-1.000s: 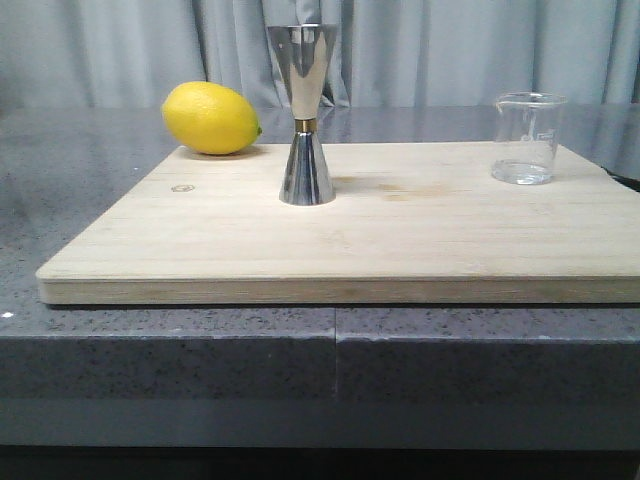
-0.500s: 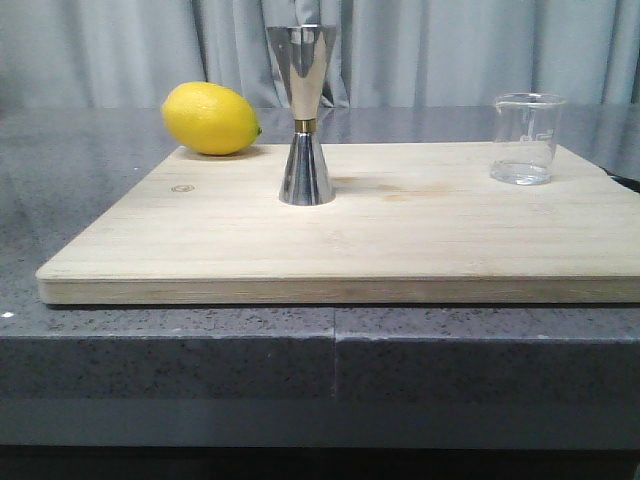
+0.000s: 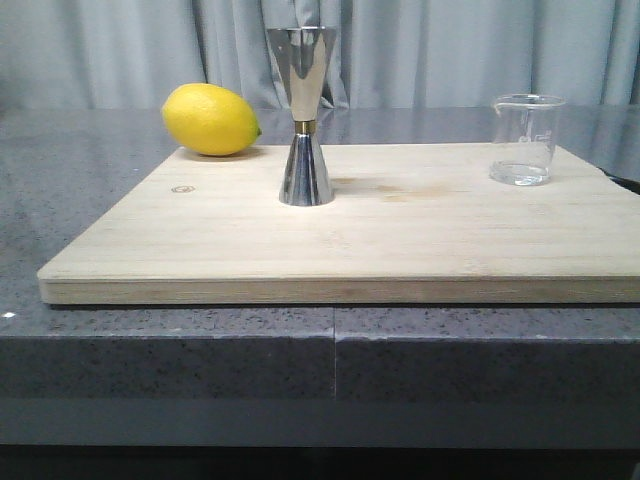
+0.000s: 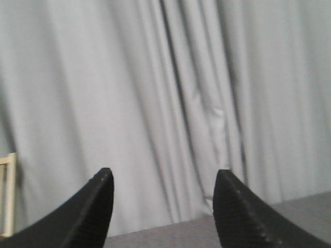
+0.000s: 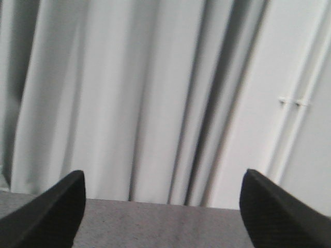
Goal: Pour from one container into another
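A small clear glass beaker stands upright at the back right of the wooden board, with a little clear liquid at its bottom. The tall steel jigger stands upright near the board's middle, its gold band at mid-height. Neither arm shows in the front view. In the left wrist view my left gripper is open, with only curtain between its black fingertips. My right gripper is open wider in the right wrist view, facing curtain and grey counter. Neither wrist view shows the beaker or the jigger.
A yellow lemon lies at the board's back left corner. The board rests on a dark speckled counter whose front edge drops off below. Grey curtains hang behind.
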Controlling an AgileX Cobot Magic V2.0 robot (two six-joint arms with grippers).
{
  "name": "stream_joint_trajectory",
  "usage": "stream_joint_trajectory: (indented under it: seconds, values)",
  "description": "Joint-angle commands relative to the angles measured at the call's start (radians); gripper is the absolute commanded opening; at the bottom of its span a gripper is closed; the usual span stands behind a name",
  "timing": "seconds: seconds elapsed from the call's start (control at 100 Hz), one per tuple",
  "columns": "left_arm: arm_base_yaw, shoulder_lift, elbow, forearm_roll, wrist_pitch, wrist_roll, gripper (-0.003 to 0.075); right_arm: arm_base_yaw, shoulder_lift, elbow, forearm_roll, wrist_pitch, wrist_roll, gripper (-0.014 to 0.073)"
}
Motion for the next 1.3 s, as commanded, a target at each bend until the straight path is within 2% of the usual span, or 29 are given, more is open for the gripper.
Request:
stream_joint_trajectory:
  seconds: [0.0,0.07,0.13,0.27,0.6,0.92,1.01,1.11,1.29]
  values:
    - [-0.007,-0.065,0.012,-0.039,-0.143,-0.014,0.0329,-0.002,-0.037,-0.036,0.153,-0.069,-0.132,0.0555]
    - [-0.007,-0.100,0.041,-0.039,-0.163,-0.014,0.0300,-0.002,-0.057,-0.031,0.234,-0.056,-0.181,0.0555]
    - [-0.007,-0.123,0.069,-0.039,-0.148,-0.014,0.0292,-0.002,-0.079,-0.012,0.253,-0.011,-0.187,0.0555]
    - [-0.007,-0.169,0.178,-0.035,-0.089,-0.014,0.0293,-0.002,-0.126,0.048,0.258,0.068,-0.187,0.0555]
    - [-0.007,-0.301,0.449,-0.030,-0.054,-0.014,0.0293,-0.002,-0.315,0.260,0.258,0.169,-0.187,0.0555]
    - [-0.007,-0.386,0.542,-0.039,-0.037,-0.014,0.0293,-0.002,-0.489,0.412,0.283,0.191,-0.187,0.0550]
    - [-0.007,-0.386,0.544,-0.041,-0.037,-0.014,0.0293,-0.002,-0.501,0.415,0.285,0.195,-0.187,0.0502]
    - [-0.007,-0.386,0.544,-0.041,-0.043,-0.014,0.0278,-0.002,-0.502,0.415,0.293,0.203,-0.187,0.0399]
    - [-0.007,-0.386,0.544,-0.041,-0.083,-0.014,0.0146,-0.002,-0.502,0.415,0.310,0.226,-0.187,0.0132]
